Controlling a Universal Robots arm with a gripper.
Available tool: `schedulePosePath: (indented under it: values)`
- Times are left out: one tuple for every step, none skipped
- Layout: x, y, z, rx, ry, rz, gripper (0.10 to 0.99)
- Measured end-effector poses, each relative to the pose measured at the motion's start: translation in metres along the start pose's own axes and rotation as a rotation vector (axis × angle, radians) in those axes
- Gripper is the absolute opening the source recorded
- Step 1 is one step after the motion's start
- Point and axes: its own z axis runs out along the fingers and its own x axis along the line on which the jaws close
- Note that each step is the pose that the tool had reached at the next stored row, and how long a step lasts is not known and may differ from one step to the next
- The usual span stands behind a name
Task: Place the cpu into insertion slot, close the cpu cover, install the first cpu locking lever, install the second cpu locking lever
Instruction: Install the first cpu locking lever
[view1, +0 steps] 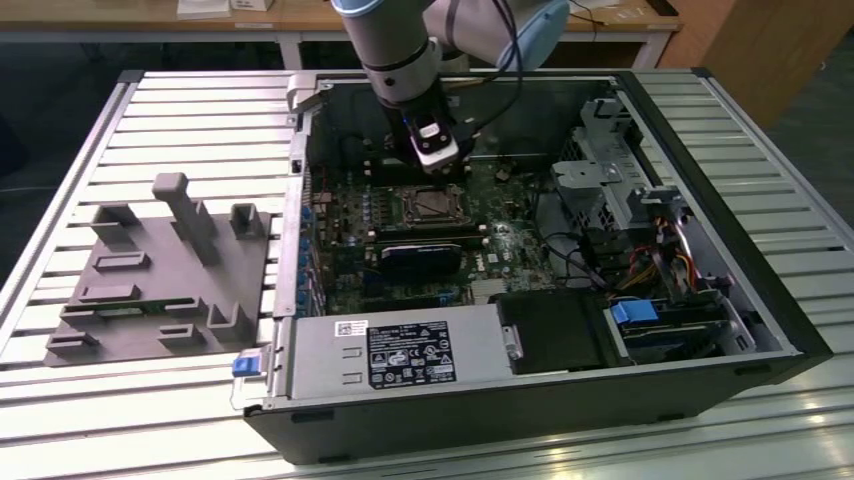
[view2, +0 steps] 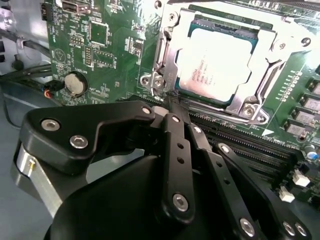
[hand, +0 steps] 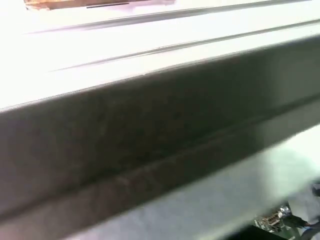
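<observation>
Exterior view shows the open black computer case (view1: 747, 330) lying on its side on a desk of pale metal slats (view1: 187, 110), with the grey robot arm (view1: 394, 50) reaching down into it. The black gripper (view1: 438, 160) hangs just above the green motherboard (view1: 347, 250), at the far edge of the small square insertion slot (view1: 430, 204). To the exterior view's left of the case a grey plastic fixture with upright blocks (view1: 160, 275) rests on the desk, well apart from the arm.

In the second wrist view the flat square cpu with its dull silver-grey metal top (view2: 220, 62) sits inside the insertion slot (view2: 197, 22). The thin silver metal cpu cover (view2: 172, 60) lies down around it, framing the chip. The gripper (view2: 172, 107) has its black jaws closed together with nothing between them, their tips just beside the near corner of the cover. Long black memory slots (view2: 240, 140) run beside the socket
</observation>
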Motion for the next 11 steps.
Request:
schedulePosePath:
  values:
    - [-0.0005,0.0003,-0.0017,0.0,-0.0001,0.0,0.102]
    - [-0.0011,0.0006,-0.0035,0.0,-0.0001,0.0,0.102]
    - [-0.0017,0.001,-0.0056,0.0,-0.0001,0.001,0.102]
    - [-0.0024,0.0014,-0.0081,0.0,-0.0002,0.001,0.102]
    - [-0.0032,0.0019,-0.0106,0.0,-0.0002,0.001,0.102]
    - [-0.0037,0.0023,-0.0127,0.0,-0.0002,0.002,0.102]
    - [-0.0043,0.0026,-0.0146,0.0,-0.0003,0.002,0.102]
    - [-0.0048,0.0028,-0.0161,0.0,-0.0003,0.002,0.102]
    - [-0.005,0.003,-0.0167,0.0,-0.0003,0.002,0.102]
    - [-0.0049,0.003,-0.0166,0.0,-0.0003,0.002,0.102]
    - [-0.0049,0.003,-0.0166,0.0,-0.0003,0.002,0.102]
